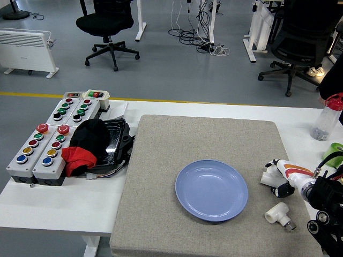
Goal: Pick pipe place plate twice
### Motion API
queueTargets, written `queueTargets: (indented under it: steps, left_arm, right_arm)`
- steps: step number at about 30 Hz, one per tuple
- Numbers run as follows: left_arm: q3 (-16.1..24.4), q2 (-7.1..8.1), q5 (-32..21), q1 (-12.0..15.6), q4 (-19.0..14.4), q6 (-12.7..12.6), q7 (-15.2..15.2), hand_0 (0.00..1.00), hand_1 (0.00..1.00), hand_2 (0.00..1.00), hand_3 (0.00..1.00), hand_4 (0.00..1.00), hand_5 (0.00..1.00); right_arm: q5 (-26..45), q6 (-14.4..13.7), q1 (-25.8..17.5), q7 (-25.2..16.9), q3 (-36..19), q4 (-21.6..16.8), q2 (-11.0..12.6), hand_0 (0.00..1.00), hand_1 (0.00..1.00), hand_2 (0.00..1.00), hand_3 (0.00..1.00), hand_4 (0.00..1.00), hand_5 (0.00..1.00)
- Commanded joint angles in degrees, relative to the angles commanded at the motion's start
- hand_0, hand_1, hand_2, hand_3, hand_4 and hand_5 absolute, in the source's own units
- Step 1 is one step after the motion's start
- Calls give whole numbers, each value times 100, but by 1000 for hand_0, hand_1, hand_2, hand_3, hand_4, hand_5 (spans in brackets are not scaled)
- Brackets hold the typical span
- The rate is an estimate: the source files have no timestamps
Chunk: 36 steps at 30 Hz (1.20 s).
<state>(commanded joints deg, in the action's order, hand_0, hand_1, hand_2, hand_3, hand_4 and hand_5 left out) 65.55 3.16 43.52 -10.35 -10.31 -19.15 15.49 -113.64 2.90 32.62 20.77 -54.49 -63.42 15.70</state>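
Note:
A round blue plate [211, 190] lies empty on the grey mat [161, 176]. To its right, a small white pipe fitting [278, 214] with a metal end lies on the mat near the front. Behind it is my right hand, white with an orange stripe. The hand comes in on a black arm from the right edge. It holds another small white pipe fitting in its fingers. The left arm is out of view.
Left of the mat, grey button boxes [45, 144] stand beside a black tray [115, 139] with a black and red cloth. A clear bottle [327, 118] with a red cap and a green object [333, 151] stand at the right edge.

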Motion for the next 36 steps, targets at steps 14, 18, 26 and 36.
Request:
queueTargets:
  steps: [14,18,26,36]
  left_arm:
    - [19,-6,19,8,0,-4,-5,723,763,728,684,420,998]
    - [25,-9,38,16,0,-4,0,723,763,728,684,420,998]
    - [46,-11,76,46,-5,-8,19,723,763,728,685,419,998]
    - [5,4,25,49,-2,-4,6,723,763,728,685,419,998]
  right_arm:
    - [33,-442,-60,-191,-53,-219,17,403,476,514,684,522,125]
    - [61,-610,-44,-284,-28,-604,44,403,476,514,684,522,125]
    - [297,-558,165,-527,369,-1403,39,393,470,508,676,520,128]
    - [635,-238,754,-767,1445,-1358,-94,402,477,512,678,526,126]
